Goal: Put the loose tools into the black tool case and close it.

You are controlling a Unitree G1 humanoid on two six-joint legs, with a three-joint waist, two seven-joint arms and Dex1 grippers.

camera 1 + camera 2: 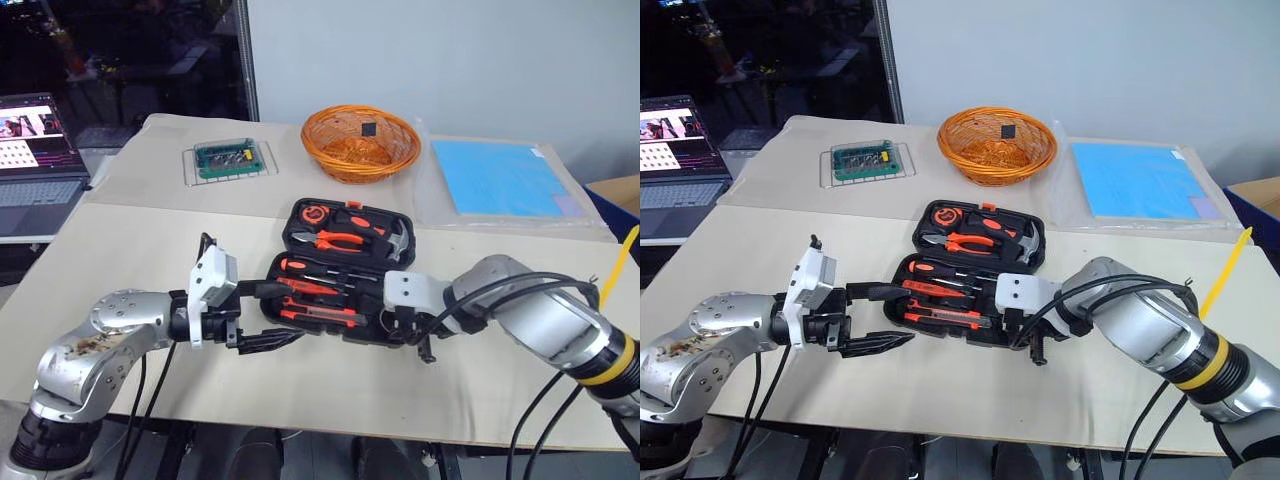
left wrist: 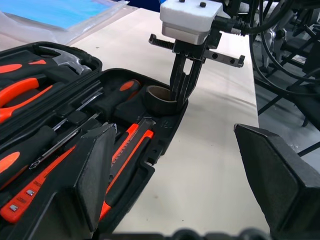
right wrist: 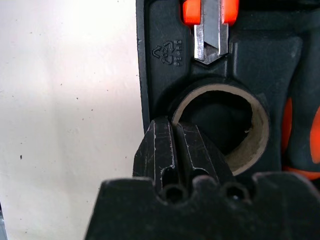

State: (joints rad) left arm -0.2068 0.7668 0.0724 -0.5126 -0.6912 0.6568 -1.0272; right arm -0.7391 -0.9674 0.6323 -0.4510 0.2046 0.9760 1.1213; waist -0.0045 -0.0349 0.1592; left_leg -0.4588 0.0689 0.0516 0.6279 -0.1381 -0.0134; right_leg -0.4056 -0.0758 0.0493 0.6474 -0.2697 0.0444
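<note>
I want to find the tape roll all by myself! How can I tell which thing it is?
Look at the open black tool case in the middle of the table. Go to the corner of its near half, where the right gripper pokes down. The tape roll sits there: a short black ring with a brown cardboard inside, the only round hollow thing among long orange-and-black tools.

Silver arms, black cables, white wrist blocks, yellow band

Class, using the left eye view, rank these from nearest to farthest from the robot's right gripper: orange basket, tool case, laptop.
1. Tool case: right gripper at its near right corner.
2. Orange basket: behind the case.
3. Laptop: far left edge.
</note>
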